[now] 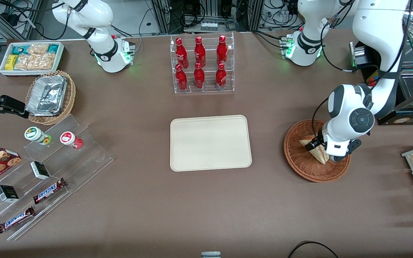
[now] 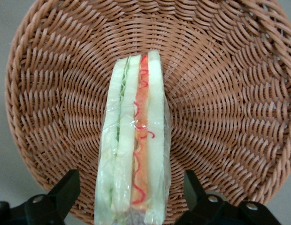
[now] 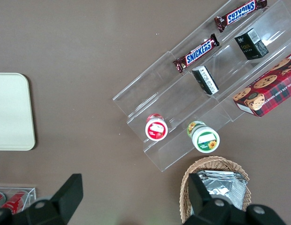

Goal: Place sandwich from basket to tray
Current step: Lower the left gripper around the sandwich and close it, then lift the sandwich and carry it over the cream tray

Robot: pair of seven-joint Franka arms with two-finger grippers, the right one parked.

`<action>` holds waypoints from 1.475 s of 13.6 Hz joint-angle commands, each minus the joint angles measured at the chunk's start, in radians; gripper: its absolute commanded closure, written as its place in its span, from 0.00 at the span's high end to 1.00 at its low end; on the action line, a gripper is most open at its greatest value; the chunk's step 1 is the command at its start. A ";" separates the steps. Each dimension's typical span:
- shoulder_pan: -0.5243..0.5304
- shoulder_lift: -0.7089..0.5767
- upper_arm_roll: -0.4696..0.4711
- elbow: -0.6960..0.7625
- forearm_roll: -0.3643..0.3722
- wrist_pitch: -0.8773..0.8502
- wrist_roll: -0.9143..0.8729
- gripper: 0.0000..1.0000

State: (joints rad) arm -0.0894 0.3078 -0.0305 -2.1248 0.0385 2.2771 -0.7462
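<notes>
A brown desk [image 1: 149, 200] carries everything here, with racks and bins of snacks and bottles around its edges. Near its middle lies the cream tray [image 1: 210, 143], bare. Toward the working arm's end of the desk sits the round reddish wicker basket [image 1: 294, 154], well apart from the tray. In the basket stands the sandwich [image 2: 135, 150] on its edge, wrapped in clear film, green, orange and red filling showing between pale slices.

The pincer [image 1: 330, 153] is still above the basket, over the sandwich. In the wrist view its two fingers [image 2: 65, 190] stand wide, one on each side of the wedge with a clear gap between each and the bread, so nothing is held yet.

The step in hand looks like the approach to the grasp: the pincer is lined up above the sandwich but has not closed. The next move probably calls for lowering and closing gently on the soft bread, squarely across the slices so that the film does not slip, then lifting clear of the basket's rim before carrying it sideways to the tray.
</notes>
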 commanded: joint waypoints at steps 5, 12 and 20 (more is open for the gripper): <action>0.000 -0.019 0.000 -0.034 0.018 0.038 -0.027 0.00; -0.122 -0.030 -0.017 0.204 0.015 -0.286 0.034 0.00; -0.446 0.173 -0.032 0.440 -0.068 -0.291 0.033 0.00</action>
State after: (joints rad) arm -0.4770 0.3733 -0.0717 -1.8171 -0.0104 2.0107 -0.7185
